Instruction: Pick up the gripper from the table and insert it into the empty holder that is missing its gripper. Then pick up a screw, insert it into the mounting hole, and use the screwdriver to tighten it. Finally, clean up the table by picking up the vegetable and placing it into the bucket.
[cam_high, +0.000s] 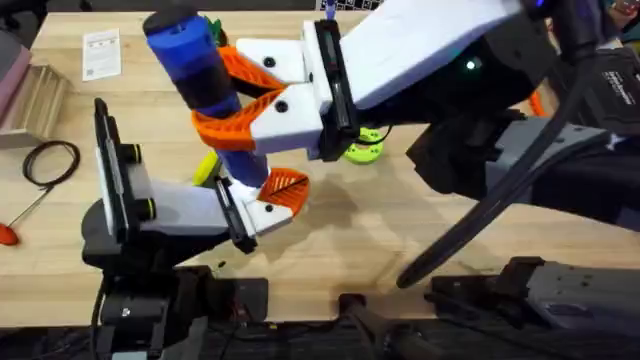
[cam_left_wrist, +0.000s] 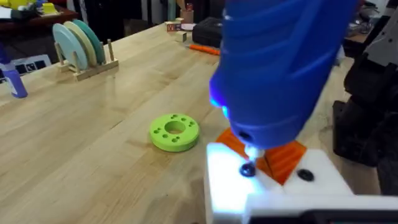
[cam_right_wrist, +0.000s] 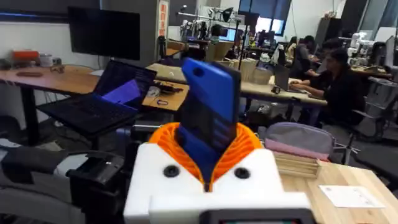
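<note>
Now: Tightening the Screw

The right gripper (cam_high: 240, 105) is clenched on the screwdriver (cam_high: 195, 60), whose bit sits on the screw (cam_left_wrist: 247, 169) in one of the left gripper's (cam_high: 270, 200) fingers. The left gripper is shut. Judgement: keep the bit upright, press lightly, steady the holder (cam_left_wrist: 230, 186).

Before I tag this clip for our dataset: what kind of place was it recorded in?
Most likely a robotics lab or shared workshop. The right gripper holds a blue screwdriver over a wooden table, and behind it stand desks with a laptop, monitors and people at workstations.
</note>
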